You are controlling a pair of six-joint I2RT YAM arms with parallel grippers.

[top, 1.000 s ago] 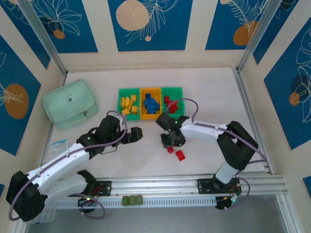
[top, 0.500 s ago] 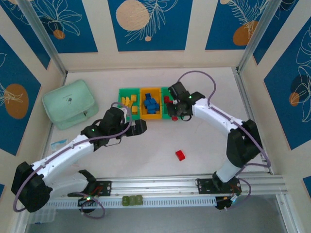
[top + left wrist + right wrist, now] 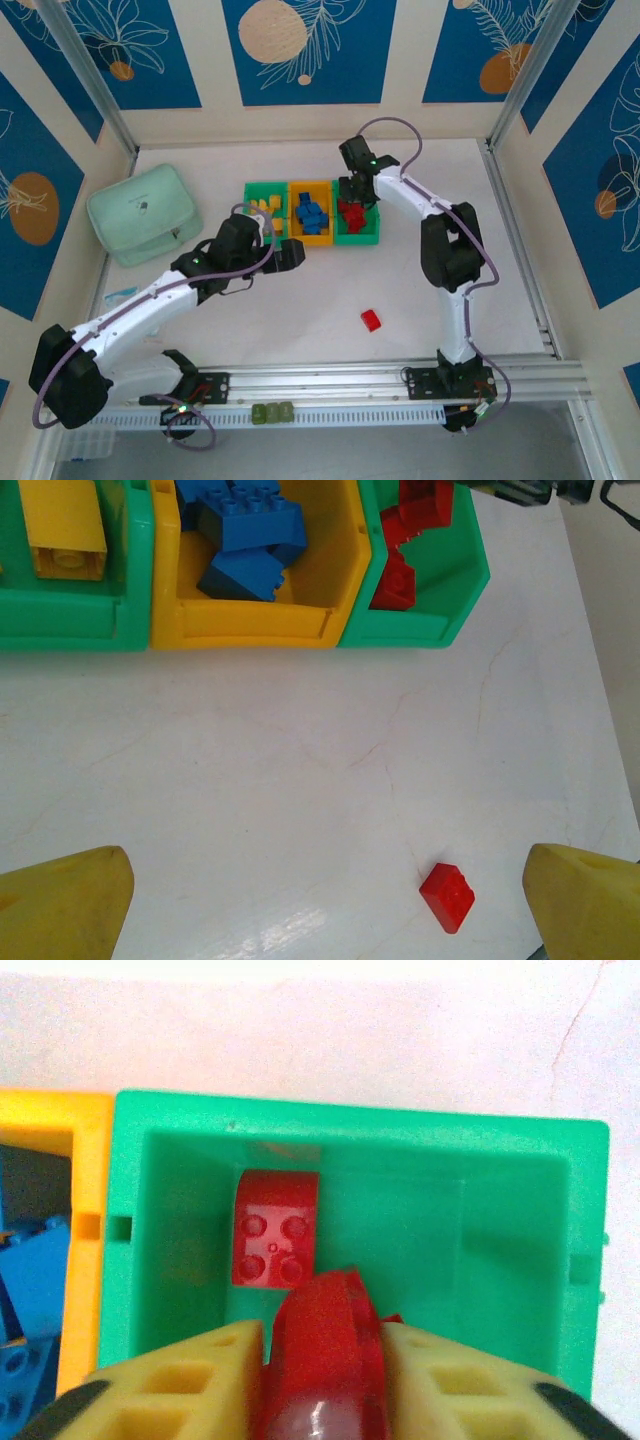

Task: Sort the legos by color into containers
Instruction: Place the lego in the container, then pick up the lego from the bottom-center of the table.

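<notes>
Three containers [image 3: 311, 240] stand in one row: two green, one orange. There is one mint box [image 3: 143, 213] and one loose red lego [image 3: 371, 320] on the table [image 3: 300, 300]. The right wrist view counts at least three red pieces at the right green bin: one flat red lego, one mostly hidden red lego and one pinched red lego [image 3: 318, 1305] in the right end effector [image 3: 320, 1332]. The yellow legos [image 3: 265, 213] and blue legos [image 3: 310, 213] overlap too much to count. There are three olive blocks [image 3: 272, 411].

Joined bins [image 3: 312, 240] sit mid-table [image 3: 320, 300]: yellow bricks [image 3: 262, 210] left, blue bricks [image 3: 310, 213] middle, red bricks [image 3: 396, 580] right, a pinched red piece [image 3: 320, 1340] just above them. One loose red brick [image 3: 371, 320] lies toward the near edge.
</notes>
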